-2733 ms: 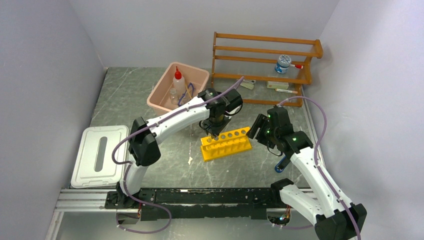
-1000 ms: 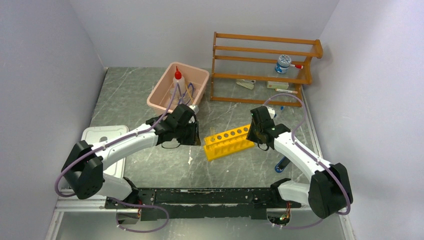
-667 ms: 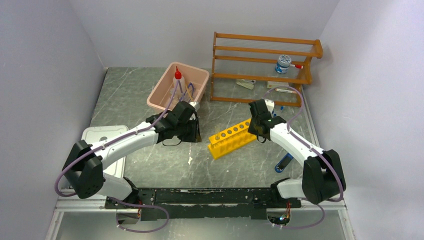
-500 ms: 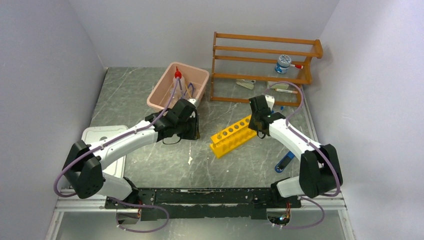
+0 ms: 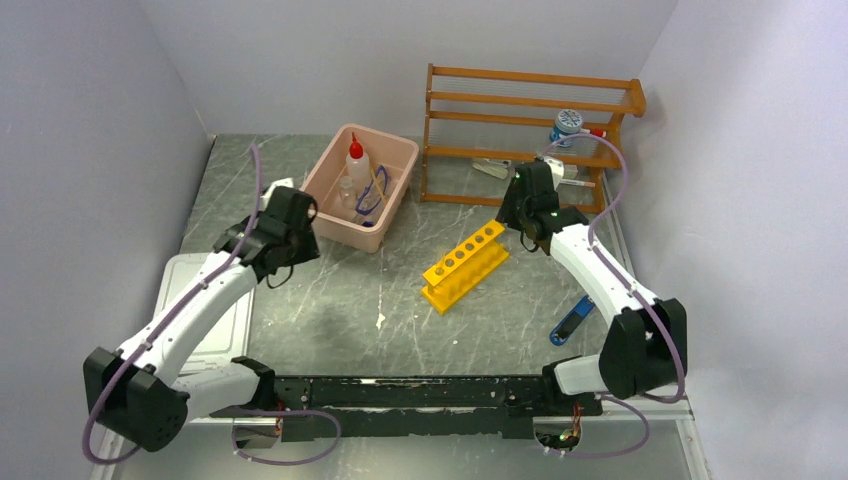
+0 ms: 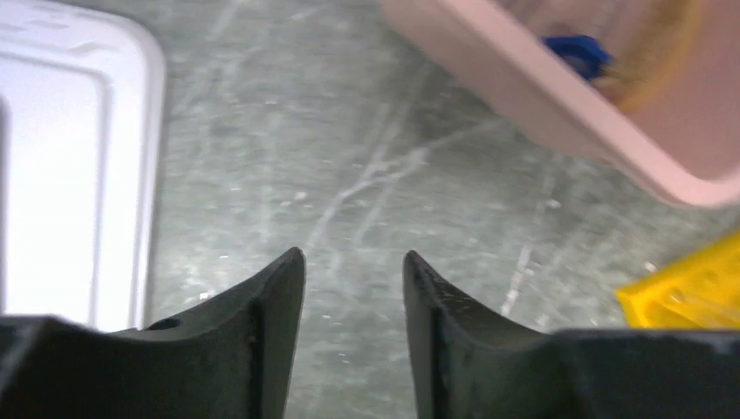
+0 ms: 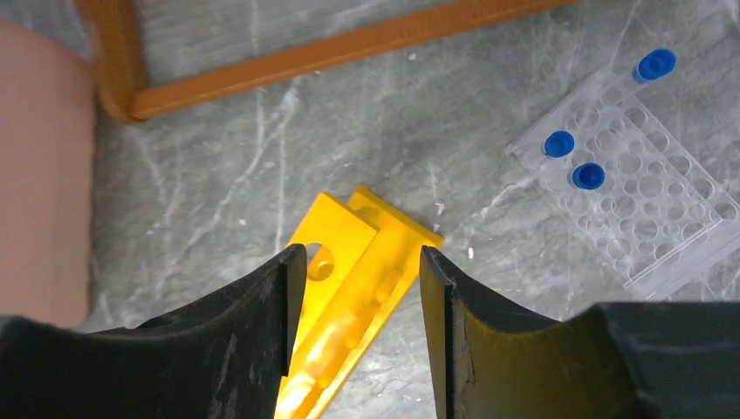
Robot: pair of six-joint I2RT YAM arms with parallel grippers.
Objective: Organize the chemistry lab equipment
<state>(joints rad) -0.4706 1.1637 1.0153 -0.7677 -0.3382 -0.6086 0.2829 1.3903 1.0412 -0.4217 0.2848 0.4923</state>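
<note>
The yellow holed rack (image 5: pixel 465 265) lies diagonally mid-table. My right gripper (image 5: pixel 515 222) hangs open over its far end; in the right wrist view the rack (image 7: pixel 349 262) shows between the open fingers of this gripper (image 7: pixel 362 253). Blue-capped tubes (image 7: pixel 573 160) stand in a clear tray to the right. The red-capped squeeze bottle (image 5: pixel 356 160), tiny beaker (image 5: pixel 347 190), blue goggles (image 5: pixel 368 205) and tan tubing (image 5: pixel 381 178) sit inside the pink tub (image 5: pixel 322 178). My left gripper (image 5: pixel 285 240) is open and empty (image 6: pixel 353 257) over bare table left of the tub.
The wooden shelf rack (image 5: pixel 530 135) stands at the back right, its base bar (image 7: pixel 305 57) just beyond the rack. The white lid (image 5: pixel 200 310) lies front left, also in the left wrist view (image 6: pixel 70 157). A blue-handled tool (image 5: pixel 572 322) lies front right.
The left arm swung left, away from the yellow rack to the tub's left side. The right gripper moved toward the shelf and the rack's far end turned with it.
</note>
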